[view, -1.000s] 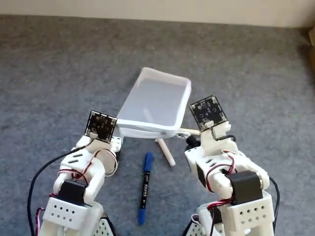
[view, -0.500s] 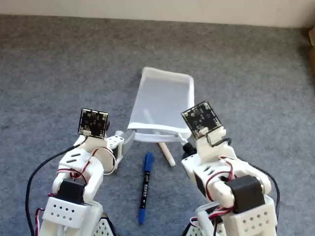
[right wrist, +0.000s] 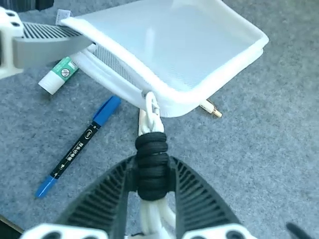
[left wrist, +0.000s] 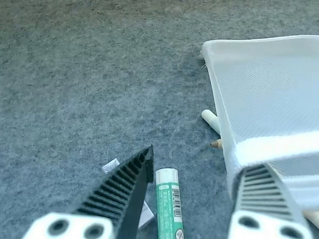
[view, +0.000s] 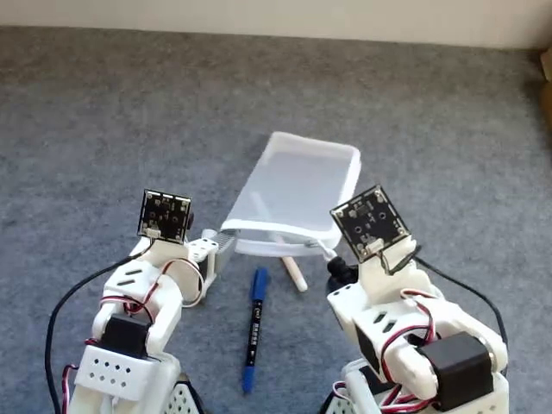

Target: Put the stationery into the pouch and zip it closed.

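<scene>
The white mesh pouch (view: 297, 190) lies on the grey carpet (view: 103, 112), its mouth toward the arms. My right gripper (right wrist: 152, 164) is shut on the black zip pull cord (right wrist: 151, 172) at the pouch's mouth; in the high view it (view: 333, 257) sits at the pouch's near right corner. My left gripper (left wrist: 204, 162) is open, one finger against the pouch's edge (left wrist: 259, 149). A green glue stick (left wrist: 168, 201) lies between its fingers on the carpet. A blue marker (view: 254, 328) and a white stick (view: 291, 272) lie between the arms. A pencil (right wrist: 210, 108) pokes out from under the pouch.
A small white tag (left wrist: 109, 166) lies on the carpet by the left gripper. Bare carpet spreads beyond and to both sides of the pouch. A pale wall edge (view: 276, 15) runs along the far side.
My left gripper let go of the pouch's corner and opened. The right gripper, holding the zip pull, drew back a little, and the pouch swung right and slightly nearer with it.
</scene>
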`<act>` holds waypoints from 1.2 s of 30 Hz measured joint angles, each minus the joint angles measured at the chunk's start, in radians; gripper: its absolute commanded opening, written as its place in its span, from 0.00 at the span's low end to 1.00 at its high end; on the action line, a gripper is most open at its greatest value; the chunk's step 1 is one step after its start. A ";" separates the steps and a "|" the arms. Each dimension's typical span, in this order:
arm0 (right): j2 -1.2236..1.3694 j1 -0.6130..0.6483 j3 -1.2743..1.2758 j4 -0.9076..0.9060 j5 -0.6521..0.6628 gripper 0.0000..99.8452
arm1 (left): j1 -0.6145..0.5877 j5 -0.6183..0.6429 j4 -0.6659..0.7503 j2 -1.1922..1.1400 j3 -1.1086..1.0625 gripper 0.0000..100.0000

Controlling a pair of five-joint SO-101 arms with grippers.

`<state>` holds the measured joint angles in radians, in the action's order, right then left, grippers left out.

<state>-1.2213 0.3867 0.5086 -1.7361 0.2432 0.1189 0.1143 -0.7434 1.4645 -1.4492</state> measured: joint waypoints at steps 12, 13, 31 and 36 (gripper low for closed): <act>0.002 0.150 0.000 0.000 -0.002 0.04 | 0.011 -0.035 -0.005 0.000 0.044 0.01; 0.002 0.150 0.000 0.000 -0.003 0.06 | 0.011 -0.060 -0.014 0.000 0.057 0.01; -0.008 -0.009 -0.002 0.000 -0.002 0.20 | -0.152 -0.086 -0.322 0.000 0.439 0.01; -0.008 -0.011 -0.002 0.000 -0.002 0.20 | -0.242 -0.086 -0.379 0.000 0.497 0.01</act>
<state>-1.2290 0.3759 0.5071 -1.7361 0.2417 -0.1235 0.0284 -1.1224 1.4645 -0.9521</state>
